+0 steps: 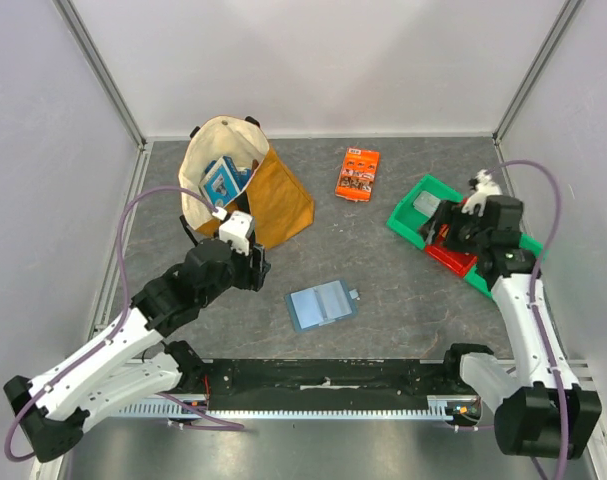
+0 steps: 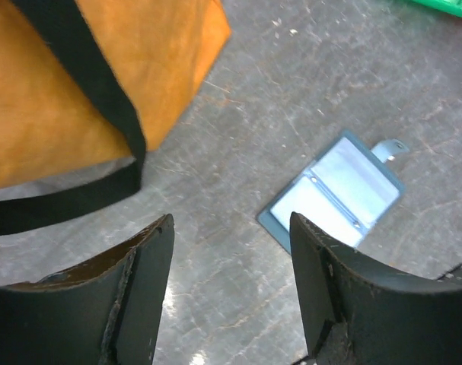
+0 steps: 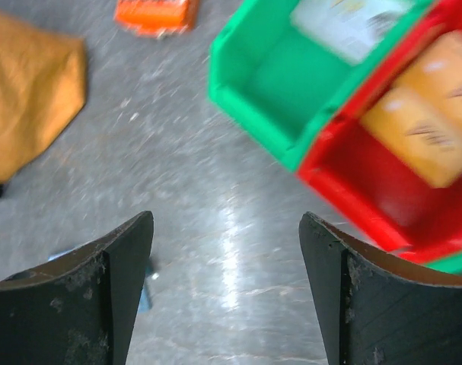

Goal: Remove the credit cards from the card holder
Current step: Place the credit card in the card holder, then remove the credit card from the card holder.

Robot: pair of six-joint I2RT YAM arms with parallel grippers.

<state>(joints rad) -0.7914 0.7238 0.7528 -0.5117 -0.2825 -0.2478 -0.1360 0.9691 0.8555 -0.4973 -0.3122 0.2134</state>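
Note:
The card holder [image 1: 321,304] lies open and flat on the grey table, a light-blue bifold with its tab to the right; its pockets [image 2: 337,190] look empty. A tan-orange credit card [image 3: 430,114] lies in the red bin [image 3: 368,190]. A greyish card [image 1: 426,205] lies in the green bin [image 3: 269,84]. My left gripper [image 2: 231,220] hovers open left of the card holder, nothing between its fingers. My right gripper [image 3: 227,228] is open and empty above the table beside the red bin.
An orange-and-cream tote bag [image 1: 245,190] holding a blue-and-white box [image 1: 221,178] stands at the back left, close to my left gripper [image 1: 257,266]. An orange printed packet [image 1: 358,172] lies at the back centre. The bins sit at the right under my right gripper [image 1: 445,236].

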